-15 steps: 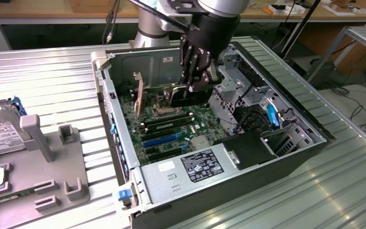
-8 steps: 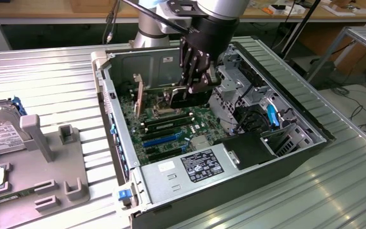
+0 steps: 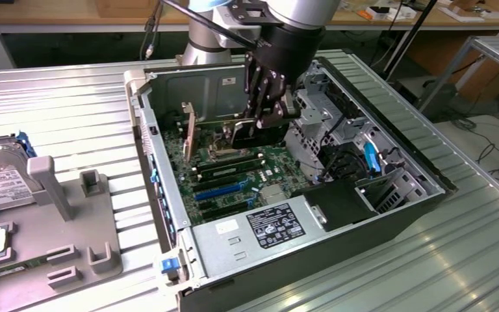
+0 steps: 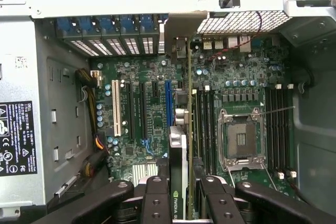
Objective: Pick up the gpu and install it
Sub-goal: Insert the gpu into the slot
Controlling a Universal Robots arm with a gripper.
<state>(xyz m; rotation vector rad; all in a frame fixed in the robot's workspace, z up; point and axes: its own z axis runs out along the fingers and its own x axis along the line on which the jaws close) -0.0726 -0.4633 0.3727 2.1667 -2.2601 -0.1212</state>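
In the exterior view, your claw reached down into the open computer case on the counter. It was pinching the gpu over the motherboard, near the case's middle.

In the wrist view, the claw gripped the gpu by its two flat faces. The card stood edge-on between the fingers. Its long axis ran straight away from the claw toward the case's slot-cover wall, bracket end nearest that wall.
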